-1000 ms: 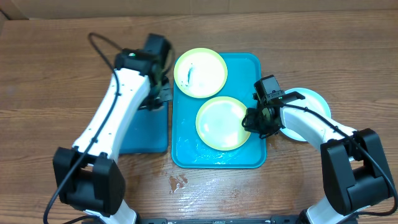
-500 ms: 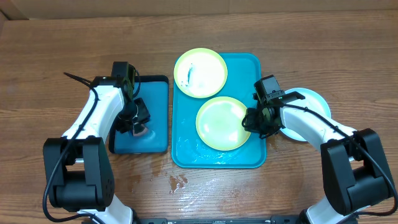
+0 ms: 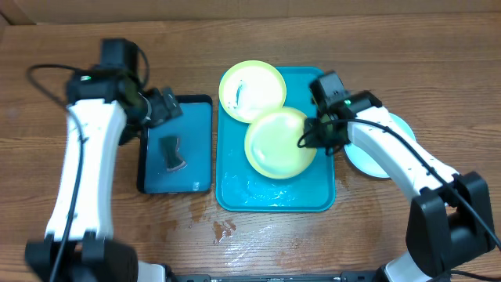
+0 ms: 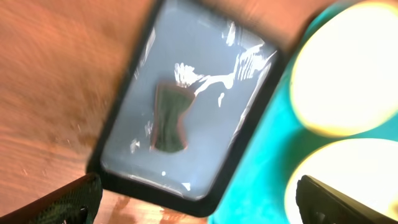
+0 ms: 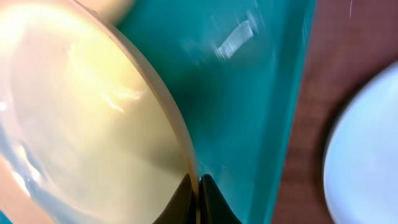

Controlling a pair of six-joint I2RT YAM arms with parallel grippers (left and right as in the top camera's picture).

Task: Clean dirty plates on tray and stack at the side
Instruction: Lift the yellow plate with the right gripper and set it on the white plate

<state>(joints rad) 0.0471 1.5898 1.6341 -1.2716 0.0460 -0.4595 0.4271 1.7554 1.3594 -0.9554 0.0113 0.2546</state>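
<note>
the right gripper (image 3: 315,135) is pressed together on the right rim of the front plate (image 3: 279,144), one of the two yellow-green ones. the wrist view shows the fingertips (image 5: 180,202) closed thin on this rim, so only the very edge is pinched. this grip makes sense to me: the rim is the one part that stands up enough to take, and it leaves the pale centre free for wiping. the plate is over the middle of the big tray (image 3: 235,188). it seems tilted with the gripped side raised, though the blur in the wrist view does not let me be sure. its far edge overlaps the back plate (image 3: 249,90), which lies at the far left corner of the tray and sticks out a little over the rim. the blue plate (image 3: 366,163) is outside, on the table (image 3: 313,243) right of the tray and partly under the right arm (probably the place for the stack). the left gripper (image 3: 161,107) hangs spread wide with nothing in it, near the far left corner of the small tray (image 3: 196,129), in the middle of which a small dark pad (image 3: 172,153) lies free. the front part of the big tray is open room, but the way to the blue plate goes over the right rim, just beside the pinched edge, so i judge the plate must rise first.
</note>
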